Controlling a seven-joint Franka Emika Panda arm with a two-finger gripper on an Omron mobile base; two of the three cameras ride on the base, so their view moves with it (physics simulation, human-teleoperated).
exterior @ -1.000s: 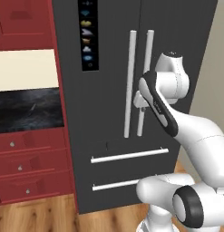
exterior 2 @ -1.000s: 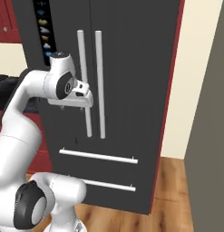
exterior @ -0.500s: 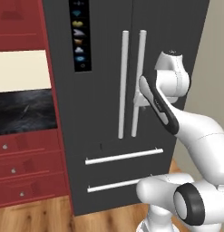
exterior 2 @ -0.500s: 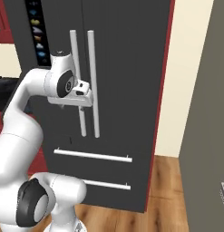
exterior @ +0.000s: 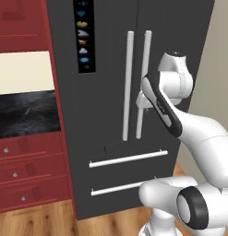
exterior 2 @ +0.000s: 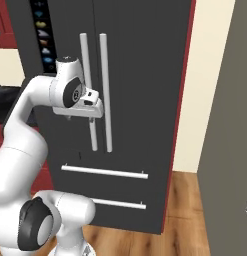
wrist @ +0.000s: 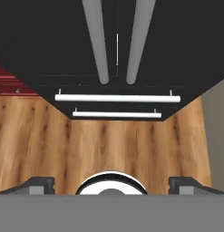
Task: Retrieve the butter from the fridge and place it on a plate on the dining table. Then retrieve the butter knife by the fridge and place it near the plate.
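The fridge [exterior: 134,92] stands shut, so the butter is presumably inside, unseen. The pincer [wrist: 111,183] hangs released, aimed floorward. Next it should swing toward a door handle [exterior 2: 105,95] and grasp it.

A home kitchen: a tall dark grey fridge [exterior: 129,92] stands on wood flooring [wrist: 113,145] beside red cabinets [exterior: 23,168] with a black stone counter [exterior: 25,113].

Matt dark fridge, pale wood floor

The tall dark grey fridge [exterior: 111,69] looks smooth and matt; its long white bar handles [exterior: 129,87] faintly glossy; plank floor [wrist: 131,145] grained wood.
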